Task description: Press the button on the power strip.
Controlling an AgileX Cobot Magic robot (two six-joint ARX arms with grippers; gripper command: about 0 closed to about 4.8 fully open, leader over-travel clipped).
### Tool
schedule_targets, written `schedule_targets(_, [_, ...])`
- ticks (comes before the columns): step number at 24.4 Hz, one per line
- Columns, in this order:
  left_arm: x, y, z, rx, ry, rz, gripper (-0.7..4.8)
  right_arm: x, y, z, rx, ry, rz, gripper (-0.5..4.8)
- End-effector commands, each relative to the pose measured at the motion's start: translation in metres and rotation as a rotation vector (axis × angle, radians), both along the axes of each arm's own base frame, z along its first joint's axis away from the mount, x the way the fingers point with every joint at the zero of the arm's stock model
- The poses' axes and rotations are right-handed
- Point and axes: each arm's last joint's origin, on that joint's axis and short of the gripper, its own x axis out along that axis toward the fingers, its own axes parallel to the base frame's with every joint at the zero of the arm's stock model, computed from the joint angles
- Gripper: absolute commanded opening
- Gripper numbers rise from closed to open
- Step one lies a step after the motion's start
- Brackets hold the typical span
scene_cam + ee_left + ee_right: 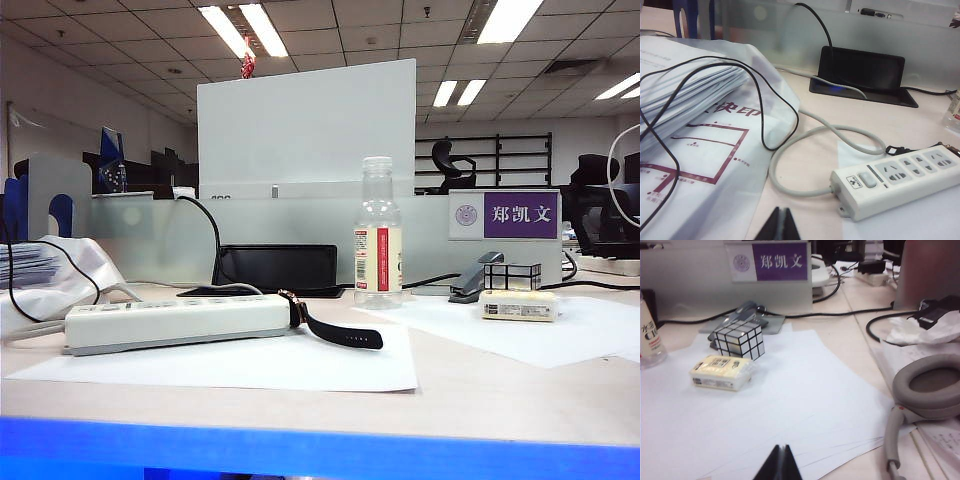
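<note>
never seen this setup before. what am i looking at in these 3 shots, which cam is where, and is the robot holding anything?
It is a two-arm robot with a two-finger gripper on each arm. The exterior view is a fixed camera low at the table edge; neither arm shows in it.

The other two shots come from cameras on the wrists. In each, the dark wedge at the bottom edge is that arm's gripper: left gripper, right gripper. Both look shut and hold nothing.

On the left side of the table: the power strip with its grey button near the cable end, a black watch at its other end, and a stack of papers.

Toward the right: a clear bottle, a mirror cube, a small cream pack and grey headphones.
</note>
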Motion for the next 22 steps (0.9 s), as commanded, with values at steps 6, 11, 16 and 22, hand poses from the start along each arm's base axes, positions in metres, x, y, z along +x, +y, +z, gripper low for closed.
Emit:
schedule_targets(6, [-0.0001, 0.0001, 0.0010, 0.001, -0.008, 0.000, -0.04, 0.0008, -0.0002, 0.0089, 0.014, -0.113, 0.026, 0.04])
schedule_targets(11, [-0.0001, 0.0001, 0.0010, 0.001, -0.008, 0.000, -0.04, 0.0008, -0.0003, 0.0090, 0.022, -0.115, 0.025, 0.03])
schedule_targets(16, [-0.0001, 0.0001, 0.0010, 0.001, -0.008, 0.000, -0.04, 0.0007, -0.0003, 0.0042, 0.042, -0.067, 0.023, 0.03])
schedule_targets(22, [-0.0001, 0.0001, 0.0010, 0.001, -0.008, 0.000, -0.04, 0.0006, -0.0003, 0.0016, 0.043, -0.040, 0.021, 0.03])
